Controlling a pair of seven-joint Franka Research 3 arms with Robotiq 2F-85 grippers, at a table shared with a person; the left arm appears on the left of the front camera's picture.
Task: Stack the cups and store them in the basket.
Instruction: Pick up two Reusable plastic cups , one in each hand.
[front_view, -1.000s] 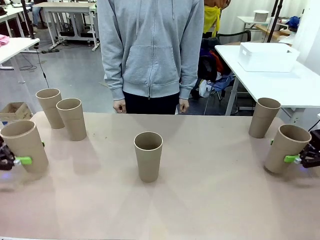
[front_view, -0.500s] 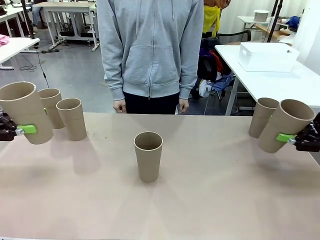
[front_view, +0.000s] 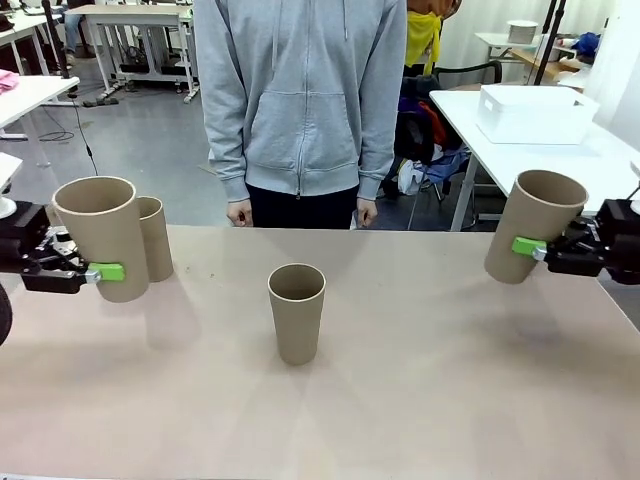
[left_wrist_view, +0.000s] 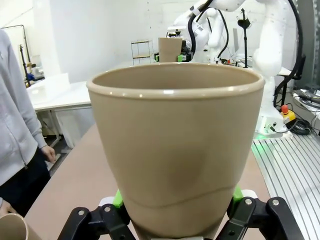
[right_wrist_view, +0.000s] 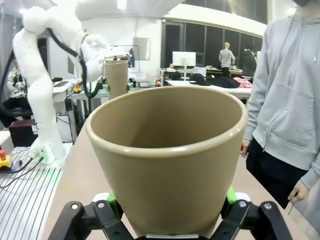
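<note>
Both arms have risen and swung inward since 1 second ago. The 2 tall, tapered, tan-brown paper-like cups they carry sat low at the table's outer edges then; now both hang clear of the pale brown tabletop (front_view: 420, 400).

- Left gripper (front_view: 100, 270): clamped on the lower wall of the left cup (front_view: 98, 225), mouth up, slight tilt.
- Right gripper (front_view: 522, 246): clamped likewise on the right cup (front_view: 538, 215), leaning outward.
- Judgement: pick-up done, no stacking yet.
- Likely target: the 3rd cup (front_view: 297, 315), upright mid-table, well apart from both grippers.
- 4th cup (front_view: 158, 240): stands just behind the left cup.
- White rectangular plastic basket (front_view: 535, 120): on the white side table (front_view: 600, 170), far right, well apart.
</note>
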